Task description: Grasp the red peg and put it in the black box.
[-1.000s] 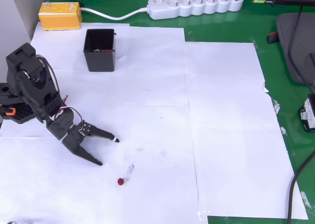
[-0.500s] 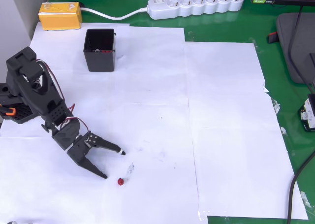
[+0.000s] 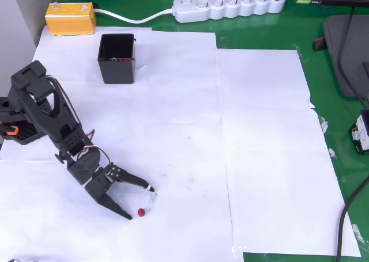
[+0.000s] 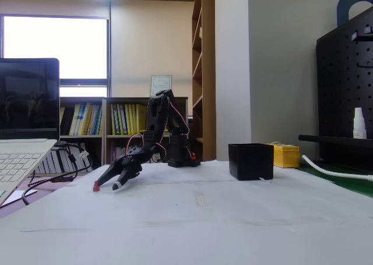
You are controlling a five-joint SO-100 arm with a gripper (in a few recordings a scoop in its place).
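Observation:
The red peg (image 3: 140, 213) is a tiny dark-red blob lying on the white paper near the front; the fixed view shows it (image 4: 95, 187) low on the table at the left. My gripper (image 3: 140, 202) stands open right over it, one fingertip just left of the peg and the other above it near a smudge. In the fixed view the gripper (image 4: 108, 186) points down at the table beside the peg. The black box (image 3: 117, 58) stands open-topped at the back left, far from the gripper, and shows as a black cube (image 4: 250, 161) in the fixed view.
A yellow block (image 3: 71, 18) lies behind the box. A white power strip (image 3: 229, 5) with its cable runs along the back edge. White paper sheets (image 3: 262, 147) cover the green mat. A laptop (image 4: 23, 131) stands at the left of the fixed view.
The arm has reached forward and to the right, bringing the open gripper down from well clear of the peg to straddling it. The peg and box have not moved.

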